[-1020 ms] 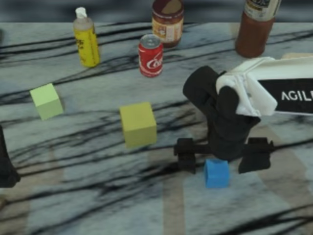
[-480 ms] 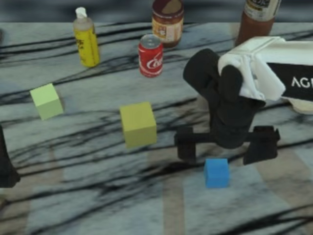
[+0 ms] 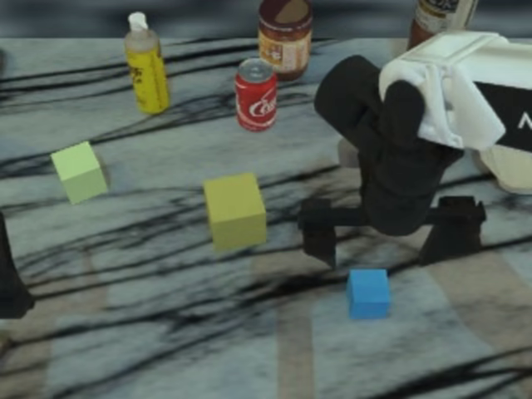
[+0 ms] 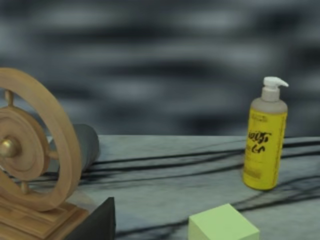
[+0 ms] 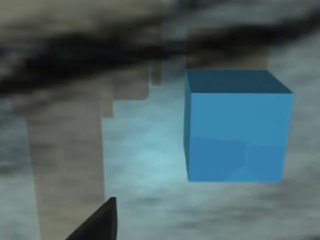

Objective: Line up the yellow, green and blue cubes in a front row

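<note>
My right tool hangs with fingers spread wide, empty, above the counter. The small bright blue matte cube rests on the counter just below and in front of the tool, apart from it. The large mustard yellow cube sits beside the tool toward the left, and the pale lime green cube well beyond it.

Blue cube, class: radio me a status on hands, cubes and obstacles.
Right hand open above table, behind blue cube, not touching. Left hand parked at left edge. Yellow cube centre, green cube left; no row yet. Nothing blocking.

We see even, soft light over the marble table, with faint shadows and no glare. The backdrop behind the yellow bottle is blurred into streaks.
</note>
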Robot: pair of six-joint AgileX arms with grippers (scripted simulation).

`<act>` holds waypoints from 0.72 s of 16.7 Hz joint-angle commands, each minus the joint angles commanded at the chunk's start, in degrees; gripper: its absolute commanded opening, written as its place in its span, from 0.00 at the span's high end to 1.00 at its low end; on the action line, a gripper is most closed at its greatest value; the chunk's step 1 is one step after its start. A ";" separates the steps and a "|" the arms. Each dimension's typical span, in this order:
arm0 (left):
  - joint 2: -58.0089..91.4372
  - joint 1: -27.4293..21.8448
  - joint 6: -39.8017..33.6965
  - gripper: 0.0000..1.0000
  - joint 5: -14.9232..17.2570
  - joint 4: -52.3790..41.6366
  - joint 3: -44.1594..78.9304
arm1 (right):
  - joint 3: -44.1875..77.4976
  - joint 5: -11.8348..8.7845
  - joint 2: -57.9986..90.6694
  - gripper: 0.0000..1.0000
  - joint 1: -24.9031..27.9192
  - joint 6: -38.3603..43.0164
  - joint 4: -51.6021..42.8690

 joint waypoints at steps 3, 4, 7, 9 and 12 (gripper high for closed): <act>1.29 -0.11 0.93 0.00 0.23 -0.95 1.61 | -1.07 -0.05 -1.30 0.00 0.03 -0.53 0.94; 2.72 -0.23 1.87 0.00 0.47 -1.96 3.21 | -2.13 -0.09 -2.59 0.00 0.03 -1.04 1.83; 10.58 -0.90 6.37 0.00 1.54 -7.22 10.81 | -7.38 -0.25 -9.06 0.00 -0.26 -3.39 5.84; 18.83 -1.56 10.44 0.00 2.45 -12.55 17.63 | -12.55 -0.36 -15.30 0.00 -0.87 -5.59 9.29; 34.97 -2.70 17.49 0.00 3.75 -22.89 29.07 | -22.32 -0.51 -26.54 0.00 -2.59 -9.62 15.05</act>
